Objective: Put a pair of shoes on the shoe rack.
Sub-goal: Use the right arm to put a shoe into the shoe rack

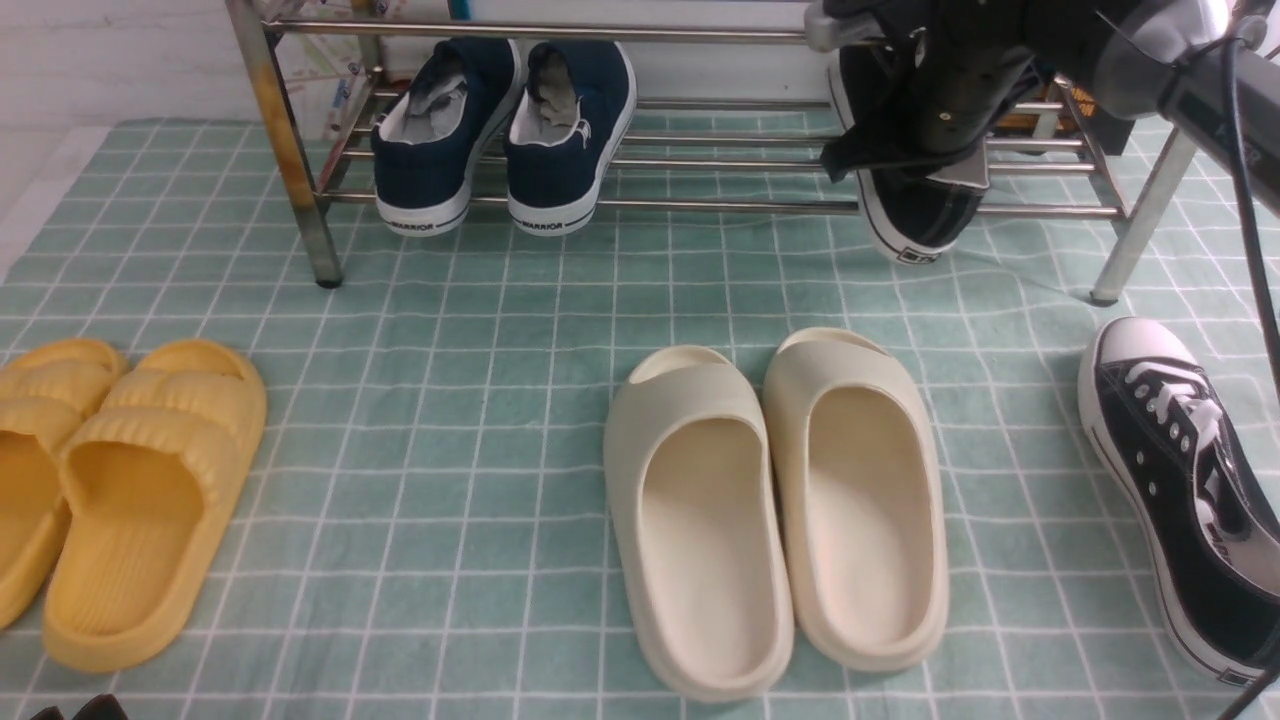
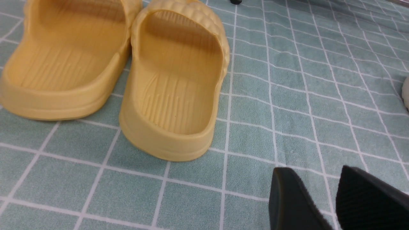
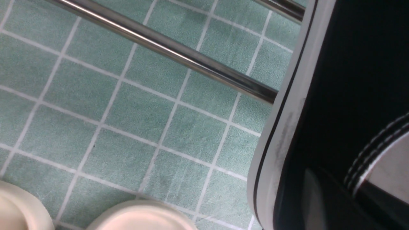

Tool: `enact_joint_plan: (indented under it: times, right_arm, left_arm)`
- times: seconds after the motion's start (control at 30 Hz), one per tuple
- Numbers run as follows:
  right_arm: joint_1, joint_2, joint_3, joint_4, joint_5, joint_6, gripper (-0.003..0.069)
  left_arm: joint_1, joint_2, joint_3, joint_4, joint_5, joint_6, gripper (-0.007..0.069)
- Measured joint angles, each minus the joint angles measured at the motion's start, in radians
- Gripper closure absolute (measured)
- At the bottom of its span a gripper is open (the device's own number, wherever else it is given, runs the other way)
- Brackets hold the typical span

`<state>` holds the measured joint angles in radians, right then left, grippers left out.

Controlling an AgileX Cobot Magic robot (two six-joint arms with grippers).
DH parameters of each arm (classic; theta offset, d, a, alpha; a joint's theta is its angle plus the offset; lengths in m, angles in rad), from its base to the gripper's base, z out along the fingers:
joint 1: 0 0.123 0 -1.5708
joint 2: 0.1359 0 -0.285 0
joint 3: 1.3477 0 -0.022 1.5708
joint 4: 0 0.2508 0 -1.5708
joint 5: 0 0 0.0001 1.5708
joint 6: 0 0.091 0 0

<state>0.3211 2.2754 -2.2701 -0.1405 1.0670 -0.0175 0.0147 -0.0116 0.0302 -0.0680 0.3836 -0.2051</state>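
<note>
One black canvas sneaker (image 1: 925,215) with a white sole hangs tilted at the right end of the shoe rack (image 1: 700,205), its heel over the front bar. My right gripper (image 1: 935,150) is shut on this sneaker's upper. In the right wrist view the sneaker (image 3: 335,80) fills the side, next to a rack bar (image 3: 166,48). The second black sneaker (image 1: 1180,480), with white laces, lies on the cloth at the far right. My left gripper (image 2: 314,171) hovers low over the cloth near the yellow slippers, open, with nothing between its fingers.
Navy WARRIOR sneakers (image 1: 500,130) stand on the rack's left half, beside the rust-stained leg (image 1: 280,140). Cream slide slippers (image 1: 780,500) lie in the middle of the green checked cloth. Yellow slippers (image 1: 110,480) lie at the left. The rack's right leg (image 1: 1130,240) stands near the floor sneaker.
</note>
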Motion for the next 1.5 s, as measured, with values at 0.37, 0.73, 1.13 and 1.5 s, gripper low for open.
enact_joint_plan:
  times: [0.37, 0.73, 1.13, 1.5]
  right_arm:
    - [-0.001, 0.0, -0.007, 0.016, -0.043, -0.04, 0.0533]
    - [-0.001, -0.028, -0.009, 0.015, -0.017, 0.031, 0.0266]
    - [-0.008, -0.211, 0.033, -0.023, 0.179, -0.041, 0.0473]
    - [-0.082, -0.104, 0.233, -0.027, 0.147, -0.037, 0.0662]
  left_arm:
    - [0.0, 0.0, 0.0, 0.0, 0.0, 0.0, 0.0386]
    - [0.0, 0.0, 0.0, 0.0, 0.0, 0.0, 0.0386]
    - [0.0, 0.0, 0.0, 0.0, 0.0, 0.0, 0.0386]
    - [0.0, 0.0, 0.0, 0.0, 0.0, 0.0, 0.0386]
